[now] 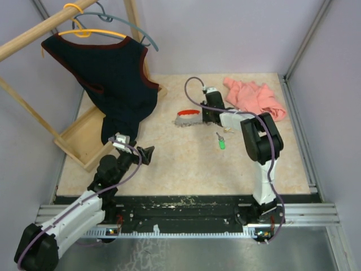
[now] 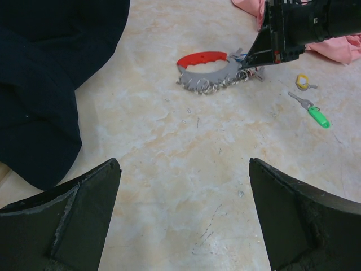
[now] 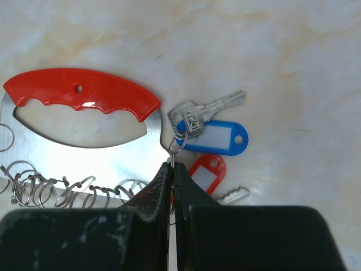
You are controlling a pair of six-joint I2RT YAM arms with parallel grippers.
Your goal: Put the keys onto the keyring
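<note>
The keyring (image 3: 84, 93) has a red handle-like loop on a silvery plate, with several small split rings (image 3: 51, 189) along its lower edge. It also shows in the top view (image 1: 188, 117) and the left wrist view (image 2: 206, 70). My right gripper (image 3: 172, 166) is shut on the thin ring of a silver key with a blue tag (image 3: 217, 138), right at the keyring's end. A red-tagged key (image 3: 206, 172) lies beside my fingers. A green-tagged key (image 1: 221, 142) and a yellow-capped key (image 2: 303, 82) lie loose nearby. My left gripper (image 2: 185, 186) is open and empty, well short of the keyring.
A pink cloth (image 1: 254, 97) lies at the back right. A dark vest (image 1: 115, 79) hangs from a wooden rack whose base (image 1: 79, 141) stands at the left. Walls enclose the table on three sides.
</note>
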